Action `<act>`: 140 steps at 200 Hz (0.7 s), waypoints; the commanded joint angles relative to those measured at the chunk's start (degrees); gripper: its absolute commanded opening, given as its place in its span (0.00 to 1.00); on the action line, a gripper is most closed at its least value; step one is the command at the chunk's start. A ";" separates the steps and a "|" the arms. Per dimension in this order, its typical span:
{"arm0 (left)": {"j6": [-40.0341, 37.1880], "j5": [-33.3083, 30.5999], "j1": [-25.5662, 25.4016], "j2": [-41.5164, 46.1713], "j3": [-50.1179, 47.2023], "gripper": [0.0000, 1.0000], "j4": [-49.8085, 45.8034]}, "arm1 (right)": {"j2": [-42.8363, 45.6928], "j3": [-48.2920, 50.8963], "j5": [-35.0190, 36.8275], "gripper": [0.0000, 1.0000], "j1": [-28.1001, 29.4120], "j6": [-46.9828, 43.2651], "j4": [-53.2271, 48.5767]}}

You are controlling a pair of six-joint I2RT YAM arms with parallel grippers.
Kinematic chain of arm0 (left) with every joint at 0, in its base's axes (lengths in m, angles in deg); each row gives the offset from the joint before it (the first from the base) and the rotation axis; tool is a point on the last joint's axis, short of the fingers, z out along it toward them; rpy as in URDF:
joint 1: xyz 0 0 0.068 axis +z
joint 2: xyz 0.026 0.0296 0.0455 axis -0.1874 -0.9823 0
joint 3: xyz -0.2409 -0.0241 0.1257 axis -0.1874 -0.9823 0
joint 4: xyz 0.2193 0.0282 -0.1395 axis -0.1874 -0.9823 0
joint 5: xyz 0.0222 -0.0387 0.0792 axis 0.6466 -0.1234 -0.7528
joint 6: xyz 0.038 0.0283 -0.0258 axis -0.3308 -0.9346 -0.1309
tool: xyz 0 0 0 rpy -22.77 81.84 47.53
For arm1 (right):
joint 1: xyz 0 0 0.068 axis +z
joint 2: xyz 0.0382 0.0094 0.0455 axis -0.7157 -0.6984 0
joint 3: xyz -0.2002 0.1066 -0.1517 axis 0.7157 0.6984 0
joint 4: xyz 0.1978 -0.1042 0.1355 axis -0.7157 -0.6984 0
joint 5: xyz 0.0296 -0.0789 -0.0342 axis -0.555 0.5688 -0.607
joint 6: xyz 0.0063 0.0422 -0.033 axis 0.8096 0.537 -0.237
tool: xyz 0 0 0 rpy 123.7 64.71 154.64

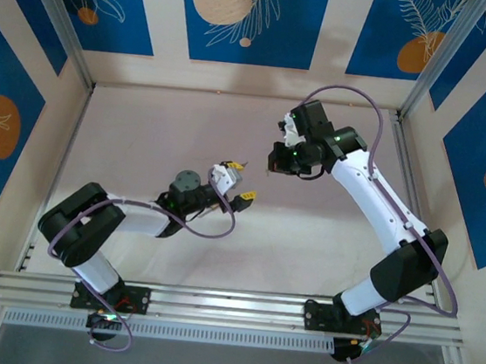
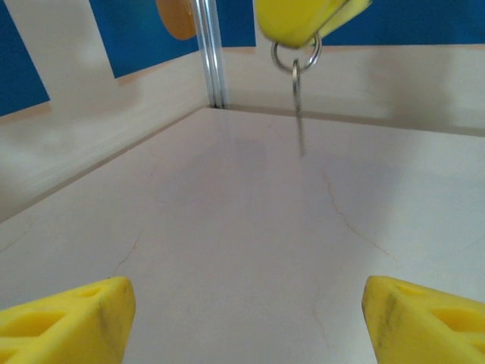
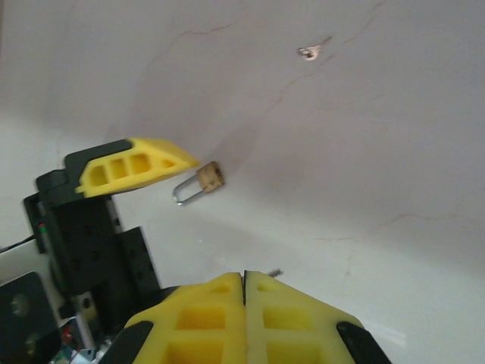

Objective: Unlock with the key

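On the left side, my left gripper [image 2: 246, 303] has its fingers apart and nothing is between them. In the right wrist view, the small brass padlock [image 3: 208, 177] sits just off the tip of one of its fingers [image 3: 136, 165]. The shackle points back toward that finger and the body points away from it. I cannot tell if the finger touches the shackle, nor if the lock rests on the table [image 3: 379, 136] or hangs a little above it.

Further to the right and farther from me is my right gripper [image 3: 244, 284], with the fingers pressed together on the key [image 2: 298, 114]. From the left wrist camera I see a ring under its tips and the thin silvery blade hanging straight down from the ring. The head I cannot see.

So the key is in the right hand, ahead of the left hand and above it. The left hand is the nearer one to the lock. I judge that the difficulty is the axes: the blade hangs vertical, while the long axis of the lock looks nearly level. The lock should be held firm and turned so its bottom face meets the blade.
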 commanded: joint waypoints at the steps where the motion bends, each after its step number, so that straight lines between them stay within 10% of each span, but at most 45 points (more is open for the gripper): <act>1: 0.92 3.09 -0.47 -0.70 2.37 0.75 4.99 | 0.32 -0.76 -3.89 0.02 1.77 2.59 1.92; 140: 2.71 7.97 -0.43 0.05 2.17 0.43 4.60 | -0.46 -0.10 -5.56 0.02 3.87 3.42 3.37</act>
